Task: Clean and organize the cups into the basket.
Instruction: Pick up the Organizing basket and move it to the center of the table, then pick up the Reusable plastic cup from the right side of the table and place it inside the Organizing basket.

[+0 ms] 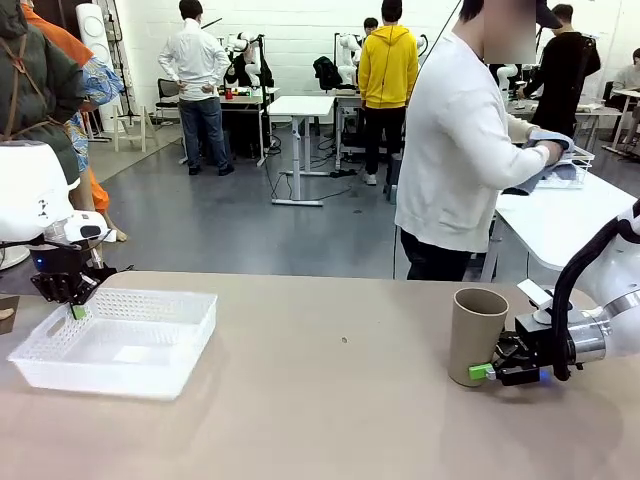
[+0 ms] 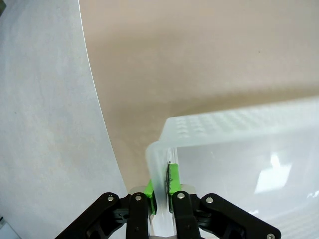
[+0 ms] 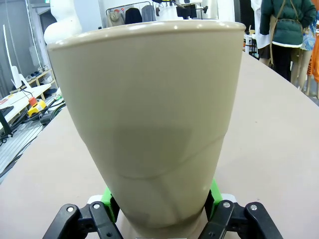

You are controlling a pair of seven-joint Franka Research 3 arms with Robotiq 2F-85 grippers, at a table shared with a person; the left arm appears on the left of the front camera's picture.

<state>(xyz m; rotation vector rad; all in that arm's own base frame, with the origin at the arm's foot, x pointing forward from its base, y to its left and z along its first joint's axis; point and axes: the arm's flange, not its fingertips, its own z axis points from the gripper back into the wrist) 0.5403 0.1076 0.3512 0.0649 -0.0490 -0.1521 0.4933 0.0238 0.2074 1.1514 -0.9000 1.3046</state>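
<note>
We judge cup pick-up in hand: left gripper clamped shut on the basket rim, right gripper straddling the upright cup far across the table, grip unconfirmed; next needs firm hold, then carry across.

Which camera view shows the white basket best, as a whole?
The front view: the whole basket is visible, left gripper near its far-left corner. The left wrist view gives that corner close up, rim pinched between the fingers.
</note>
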